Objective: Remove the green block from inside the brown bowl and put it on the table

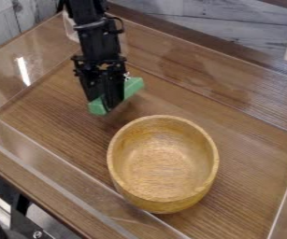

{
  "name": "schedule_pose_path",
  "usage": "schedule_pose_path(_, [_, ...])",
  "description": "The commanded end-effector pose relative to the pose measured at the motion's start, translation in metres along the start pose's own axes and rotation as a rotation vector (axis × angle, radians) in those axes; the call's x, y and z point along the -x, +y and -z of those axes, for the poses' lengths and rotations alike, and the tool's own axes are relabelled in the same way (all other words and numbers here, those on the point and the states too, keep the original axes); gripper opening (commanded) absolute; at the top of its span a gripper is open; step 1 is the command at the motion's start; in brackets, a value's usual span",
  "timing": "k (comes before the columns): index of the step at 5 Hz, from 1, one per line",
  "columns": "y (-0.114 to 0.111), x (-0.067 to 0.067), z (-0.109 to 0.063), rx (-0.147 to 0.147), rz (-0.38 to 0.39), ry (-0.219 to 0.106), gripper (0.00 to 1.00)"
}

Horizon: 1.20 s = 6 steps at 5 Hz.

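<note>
1 arm: a single black robot arm reaches down from the upper left, so there is no nearer or farther arm to weigh.
Left wall: the clear acrylic wall (34, 89) stands to the claw's left, apart from it.
Claw: the black claw (103, 101) points steeply downward with its jaws drawn fully together on the block; nothing else is in its hold.
Block: the small flat bright-green rectangular block (118, 95) sits between the jaws, 1 end sticking out up and to the claw's right, the other showing at the fingertips.
Long axis: the block runs on a slant, low at the claw's left tip and higher to its right, crossing the jaws rather than lining up with them.
Height: the lower green end looks very near or touching the wood; contact cannot be settled from this view.
Table: the glossy brown wood-grain tabletop (221, 89) lies directly under the claw, bare at that spot.
Key relation: the block is in the claw, with the table just below, so the coming move likely turns on letting go, not on travel.
Bowl: the round light-brown wooden bowl (162, 162) sits below and to the claw's right, clear of it, with no block inside.
Progress: my reading is that removal is done and only release remains.
</note>
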State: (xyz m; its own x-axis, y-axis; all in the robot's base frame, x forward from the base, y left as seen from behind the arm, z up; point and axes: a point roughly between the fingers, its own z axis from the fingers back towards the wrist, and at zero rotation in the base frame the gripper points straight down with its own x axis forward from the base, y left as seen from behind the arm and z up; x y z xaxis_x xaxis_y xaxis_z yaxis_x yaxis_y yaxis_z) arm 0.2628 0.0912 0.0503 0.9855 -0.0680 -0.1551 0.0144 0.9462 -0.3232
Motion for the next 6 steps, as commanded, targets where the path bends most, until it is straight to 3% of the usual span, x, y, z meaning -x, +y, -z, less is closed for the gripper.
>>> schedule_pose_path(1, [0.004, -0.007, -0.017, -0.022, 0.001, -0.055, 0.0])
schedule_pose_path(2, [0.005, -0.007, -0.018, -0.017, -0.002, -0.054, 1.0])
schedule_pose_path(6, [0.005, -0.002, -0.042, -0.012, 0.0, -0.069, 1.0])
